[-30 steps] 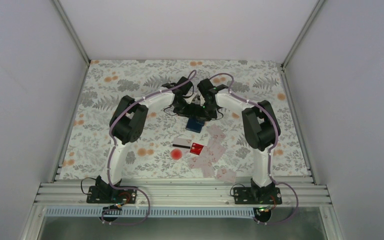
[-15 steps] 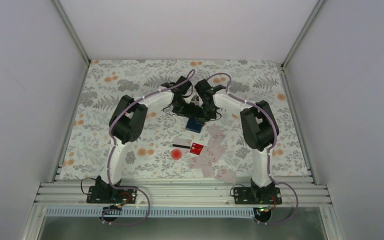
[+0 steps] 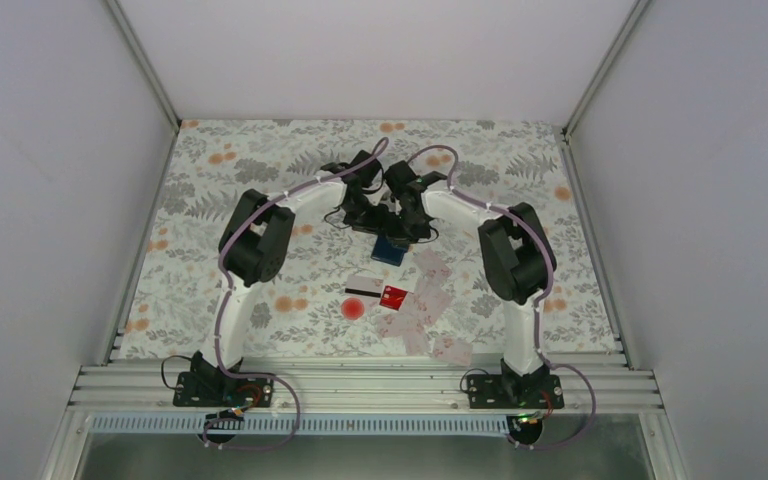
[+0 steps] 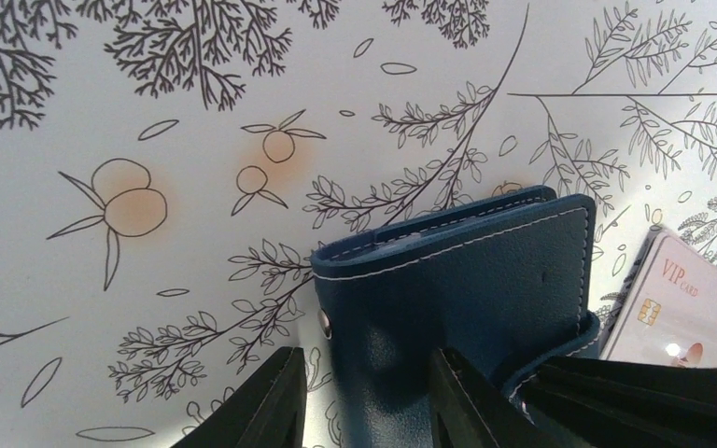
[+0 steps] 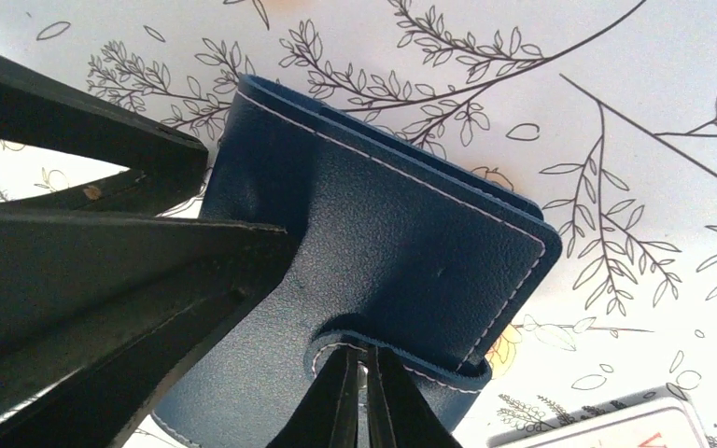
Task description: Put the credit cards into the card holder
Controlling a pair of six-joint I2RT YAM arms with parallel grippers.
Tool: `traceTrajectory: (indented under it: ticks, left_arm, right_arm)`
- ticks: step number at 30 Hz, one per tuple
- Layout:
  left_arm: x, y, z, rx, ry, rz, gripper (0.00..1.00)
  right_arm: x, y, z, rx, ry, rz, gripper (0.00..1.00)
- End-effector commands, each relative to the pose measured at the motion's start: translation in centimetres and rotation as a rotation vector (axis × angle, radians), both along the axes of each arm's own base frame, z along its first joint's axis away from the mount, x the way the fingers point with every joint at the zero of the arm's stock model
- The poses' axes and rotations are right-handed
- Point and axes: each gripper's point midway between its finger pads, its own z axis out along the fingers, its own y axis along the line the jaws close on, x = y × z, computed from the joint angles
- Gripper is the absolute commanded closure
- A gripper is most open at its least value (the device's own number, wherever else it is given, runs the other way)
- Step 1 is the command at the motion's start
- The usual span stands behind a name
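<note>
The navy card holder [image 3: 391, 248] lies closed on the floral table beyond the cards. My left gripper [image 4: 364, 411] is open, one finger [image 4: 257, 406] on the table beside the holder [image 4: 457, 280] and the other over its cover. My right gripper [image 5: 364, 392] is shut on the holder's snap tab [image 5: 401, 359], which is lifted off the cover [image 5: 383, 233]. The credit cards lie nearer the bases: a white one with a black stripe [image 3: 364, 285], a red one [image 3: 394, 295] and several pale pink ones [image 3: 432, 300]. A pink VIP card [image 4: 681, 308] lies right of the holder.
Both wrists crowd together over the holder at mid table [image 3: 390, 200]. The left gripper's black fingers [image 5: 103, 243] fill the left of the right wrist view. A red dot [image 3: 352, 308] marks the cloth near the cards. White walls enclose the table on three sides.
My right wrist has shifted slightly left, closer to the left gripper over the holder. The cards have not moved.
</note>
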Motion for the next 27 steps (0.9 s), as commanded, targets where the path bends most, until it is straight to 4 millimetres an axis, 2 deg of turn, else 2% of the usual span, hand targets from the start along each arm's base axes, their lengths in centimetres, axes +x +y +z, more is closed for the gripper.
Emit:
traceTrajectory:
  ticks: [1, 3, 4, 6, 8, 9, 11, 13, 17, 19, 22, 25, 27]
  left_arm:
    - [0.1, 1.0, 0.6, 0.054, -0.022, 0.017, 0.64]
    - [1.1, 1.5, 3.5, 0.032, -0.086, 0.041, 0.59]
    - [1.6, 1.9, 4.7, 0.022, -0.112, 0.056, 0.55]
    - [2.4, 2.7, 7.4, -0.002, -0.167, 0.083, 0.45]
    - [3.2, 3.4, 10.1, -0.025, -0.231, 0.108, 0.31]
    - [3.6, 4.0, 11.5, -0.035, -0.265, 0.123, 0.20]
    - [4.1, 4.9, 14.3, -0.043, -0.334, 0.147, 0.02]
    - [4.4, 5.9, 17.0, -0.048, -0.406, 0.166, 0.00]
    - [4.7, 8.5, 22.4, -0.032, -0.571, 0.215, 0.00]
    - [4.3, 10.1, 26.2, -0.030, -0.687, 0.242, 0.00]
    - [3.3, 12.5, 30.3, -0.018, -0.846, 0.280, 0.00]
    - [1.9, 15.3, 33.8, 0.013, -0.997, 0.356, 0.00]
    - [0.7, 17.2, 35.7, 0.039, -1.086, 0.394, 0.00]
  right_arm:
    - [0.4, 1.3, 1.9, -0.012, -0.081, 0.044, 0.91]
    - [1.6, 1.4, 5.4, 0.023, -0.164, 0.039, 0.83]
    - [2.1, 1.4, 7.3, 0.039, -0.208, 0.036, 0.72]
    - [3.1, 1.0, 10.6, 0.055, -0.293, 0.025, 0.60]
    - [3.9, 0.6, 13.6, 0.064, -0.378, 0.018, 0.37]
    - [4.2, 0.2, 15.2, 0.060, -0.422, 0.009, 0.26]
    - [4.8, -0.5, 18.1, 0.056, -0.507, -0.001, 0.12]
    - [5.5, -1.6, 20.9, 0.032, -0.596, -0.025, 0.02]
    - [6.1, -3.9, 26.7, 0.002, -0.801, -0.072, 0.01]
    - [6.2, -5.2, 28.7, -0.025, -0.887, -0.110, 0.01]
    - [6.3, -6.8, 31.8, -0.055, -1.015, -0.159, 0.01]
    - [6.2, -9.0, 33.7, -0.157, -1.093, -0.200, 0.01]
    - [6.2, -9.4, 34.5, -0.211, -1.102, -0.167, 0.01]
